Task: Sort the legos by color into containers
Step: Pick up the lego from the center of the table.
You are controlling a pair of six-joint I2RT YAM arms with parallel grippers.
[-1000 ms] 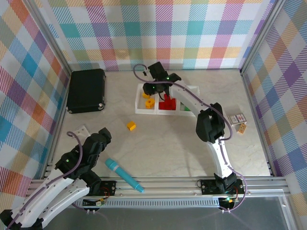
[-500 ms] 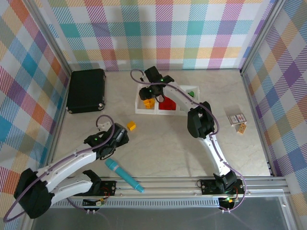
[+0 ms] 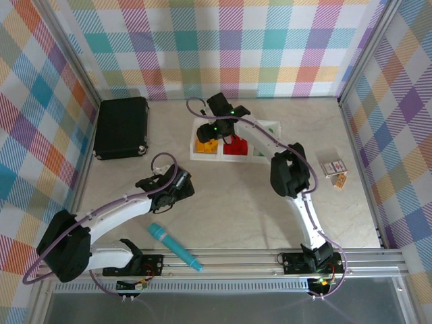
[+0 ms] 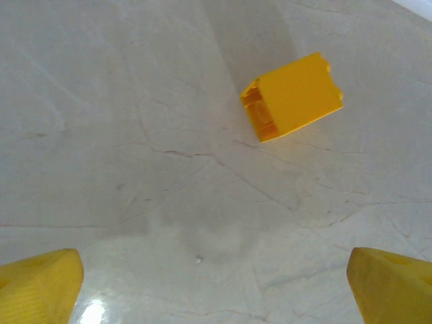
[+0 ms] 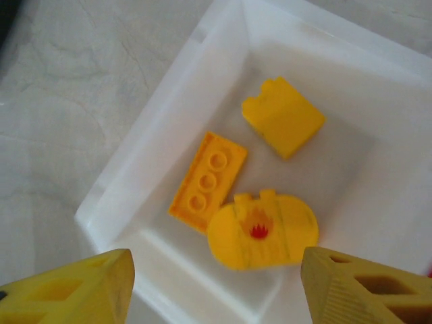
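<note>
My left gripper (image 4: pixel 214 287) hangs over the table (image 4: pixel 121 135) with its two fingers spread as wide as they go and nothing between them. The loose yellow brick (image 4: pixel 291 96) lies on its side ahead of the fingertips, off toward the right edge of my wrist view, so it is not yet in the gap. It is apart from both fingers. Its long axis runs on a slant, from lower left to upper right in that view, neither square to nor in line with the span between my fingers. I judge I need to reach forward, shift across and turn the wrist so the pads meet its flat sides. This arm is by far the nearer. My right gripper (image 5: pixel 219 287) is well apart, poised above the end compartment of the tray (image 5: pixel 155 135), fingers parted and empty. Three yellow pieces (image 5: pixel 263 229) lie inside that compartment, which is where I expect this brick belongs.
</note>
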